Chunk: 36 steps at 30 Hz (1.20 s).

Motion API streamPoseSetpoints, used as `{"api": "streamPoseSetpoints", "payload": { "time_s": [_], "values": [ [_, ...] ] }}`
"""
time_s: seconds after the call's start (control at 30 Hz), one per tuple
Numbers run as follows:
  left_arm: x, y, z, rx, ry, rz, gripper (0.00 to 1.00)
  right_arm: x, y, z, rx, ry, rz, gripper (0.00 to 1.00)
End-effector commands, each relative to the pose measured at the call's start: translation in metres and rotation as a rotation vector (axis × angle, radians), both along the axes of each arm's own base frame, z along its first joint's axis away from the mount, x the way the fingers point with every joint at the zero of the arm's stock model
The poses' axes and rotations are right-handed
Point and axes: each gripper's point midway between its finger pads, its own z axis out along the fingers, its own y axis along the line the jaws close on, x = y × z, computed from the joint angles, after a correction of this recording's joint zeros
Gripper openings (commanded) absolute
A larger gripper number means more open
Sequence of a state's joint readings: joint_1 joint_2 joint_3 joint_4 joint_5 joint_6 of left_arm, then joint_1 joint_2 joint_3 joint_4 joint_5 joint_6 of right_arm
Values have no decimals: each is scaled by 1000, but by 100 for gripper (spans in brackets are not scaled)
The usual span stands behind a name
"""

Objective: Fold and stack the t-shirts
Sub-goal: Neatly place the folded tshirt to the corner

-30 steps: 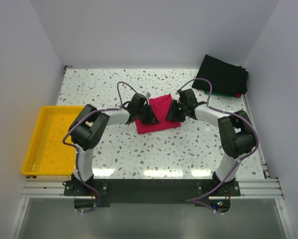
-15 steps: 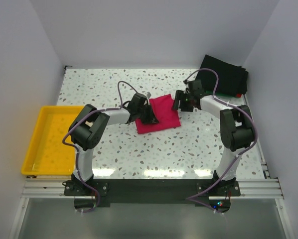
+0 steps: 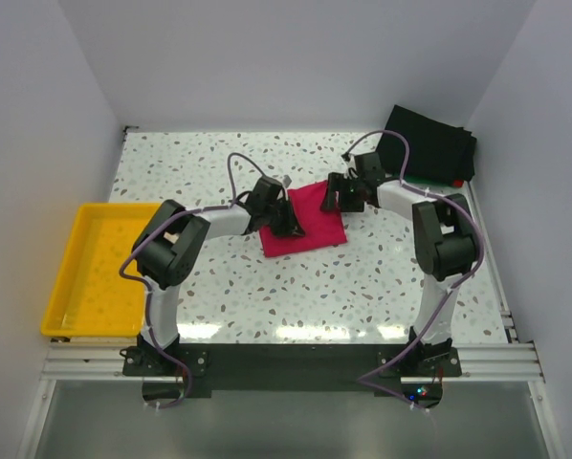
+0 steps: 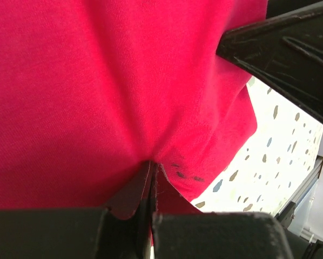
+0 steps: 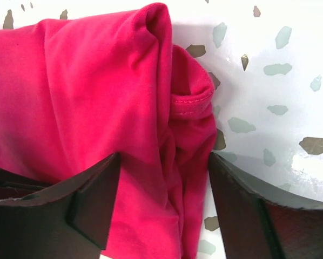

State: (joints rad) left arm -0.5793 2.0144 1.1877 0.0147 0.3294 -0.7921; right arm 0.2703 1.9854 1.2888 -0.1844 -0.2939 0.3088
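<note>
**Pinching the pink shirt at mid-table, the other arm straddling its corner**

From above, the crimson-pink t-shirt (image 3: 310,228) lies folded into a small block in the middle of the speckled table (image 3: 200,163). The left gripper (image 3: 286,220) sits on its left edge and the right gripper (image 3: 335,198) over its far right corner, so both arms hide part of the cloth. A black t-shirt (image 3: 428,142) lies in the far right corner, well apart from the pink one, with a green edge and a bit of red showing under its near side. A yellow tray (image 3: 66,287) sits at the table's left side.

In the left wrist view the fingers (image 4: 215,232) are pressed together, with a pucker of the pink cloth caught where they meet. A black part (image 4: 283,54) juts in at upper right and covers the cloth's far edge; I cannot tell what it belongs to.

In the right wrist view the fingers (image 5: 91,199) stand apart, one on either side of the shirt's folded edge and hemmed sleeve, clamping nothing.
</note>
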Motion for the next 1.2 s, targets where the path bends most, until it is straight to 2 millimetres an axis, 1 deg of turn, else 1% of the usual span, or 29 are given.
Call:
{"api": "streamPoseSetpoints", "payload": {
  "time_s": [0.0,0.07,0.13,0.17,0.23,0.27,0.3,0.4,0.43,0.47,0.5,0.53,0.57,0.6,0.67,0.7,0.73,0.77,0.8,0.83,0.87,0.9,0.97,1.0,1.03,1.07,1.1,1.13,1.17],
  "values": [
    [8,-7,10,-4,-39,-20,0,-5,-2,-14,-42,50,-21,68],
    [9,-8,12,-8,-41,-21,0,-12,1,-19,-61,78,-34,62],
    [9,-9,12,-13,-39,-24,0,-18,4,-23,-86,89,-37,59],
    [10,-9,12,-14,-41,-24,0,-22,13,-24,-99,91,-20,58],
    [13,-11,16,-16,-50,-25,0,-23,17,-25,-137,84,-20,54],
    [15,-12,18,-18,-57,-27,0,-28,23,-27,-151,95,-10,52],
    [11,-10,16,-2,-32,-29,0,-26,22,-26,-170,87,-23,47],
    [14,-12,27,-3,-44,-32,0,-27,19,-30,-189,106,-51,32],
    [16,-11,32,-2,-51,-29,0,-25,15,-30,-211,99,-70,20],
    [18,-10,36,8,-60,-32,0,-25,11,-30,-224,99,-84,14],
    [22,-8,48,24,-79,-16,0,-23,10,-29,-235,95,-93,7],
    [24,-5,54,36,-91,-10,0,-19,5,-26,-257,80,-113,1],
    [26,-2,60,56,-109,-13,0,-20,3,-24,-269,83,-117,0],
    [30,4,77,81,-135,8,0,-18,2,-20,-271,76,-125,0],
    [30,14,91,119,-165,13,0,-14,-5,-13,-309,63,-152,0],
    [28,24,105,142,-181,33,0,-6,-6,-5,-316,44,-163,0],
    [24,30,112,153,-191,38,0,-6,-10,-3,-341,45,-168,0],
    [17,39,109,176,-183,37,0,-1,-19,0,-380,27,-196,0],
    [11,44,128,161,-219,41,0,8,-19,8,-389,2,-208,0],
    [5,48,132,162,-235,30,0,10,-26,11,-423,2,-213,0],
    [-7,56,125,179,-218,19,0,16,-32,14,-455,-14,-229,0],
    [-15,62,140,171,-250,23,0,27,-33,19,-469,-32,-235,0],
    [-26,76,143,201,-268,23,0,37,-46,21,-523,-34,-252,0],
    [-37,88,146,218,-282,31,0,53,-48,36,-535,-73,-279,0],
    [-42,94,148,232,-291,34,0,58,-53,30,-556,-64,-281,0],
    [-51,103,141,262,-285,25,0,64,-59,33,-582,-70,-277,0],
    [-55,110,152,263,-321,38,0,79,-62,48,-595,-116,-297,0],
    [-58,115,154,273,-332,40,0,85,-66,44,-635,-121,-278,0],
    [-63,122,150,297,-331,36,0,91,-71,49,-655,-135,-287,0]
  ]
}}
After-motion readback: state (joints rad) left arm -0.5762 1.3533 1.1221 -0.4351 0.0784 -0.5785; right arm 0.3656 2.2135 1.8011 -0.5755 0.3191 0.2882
